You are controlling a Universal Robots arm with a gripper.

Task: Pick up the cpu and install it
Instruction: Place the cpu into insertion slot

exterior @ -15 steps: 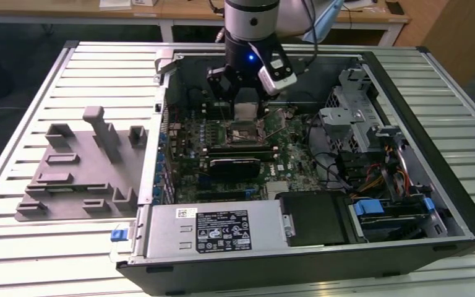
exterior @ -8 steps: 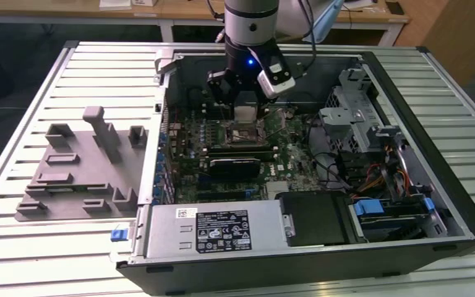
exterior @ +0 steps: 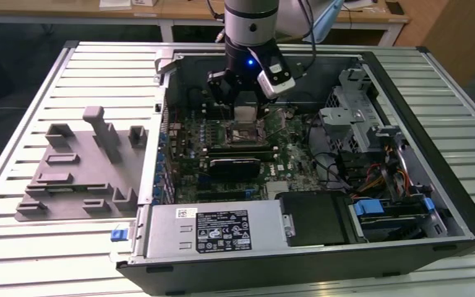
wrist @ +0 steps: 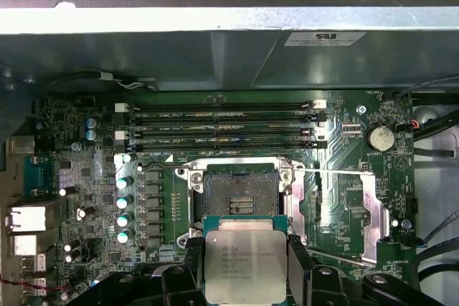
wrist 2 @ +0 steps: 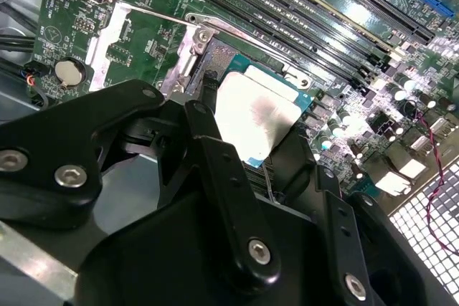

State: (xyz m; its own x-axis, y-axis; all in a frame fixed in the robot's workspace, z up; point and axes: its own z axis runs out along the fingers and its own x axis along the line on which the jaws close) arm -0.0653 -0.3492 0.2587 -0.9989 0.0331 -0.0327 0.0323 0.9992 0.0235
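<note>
While the black fingers (wrist: 192, 266) clamp its opposite edges, the square cpu (wrist: 245, 266), shiny grey metal on top, hangs apparently tilted just beside the open socket (wrist: 240, 191).

Workshop/lab: open PC case (exterior: 303, 263) on slatted metal bench (exterior: 56, 260), wooden desks (exterior: 180, 9) behind.

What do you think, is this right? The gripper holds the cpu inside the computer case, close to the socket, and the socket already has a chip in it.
Not quite. The socket is empty: the first wrist view shows its bare contacts. The rest stands: the gripper holds the cpu inside the case, close to the socket.
</note>
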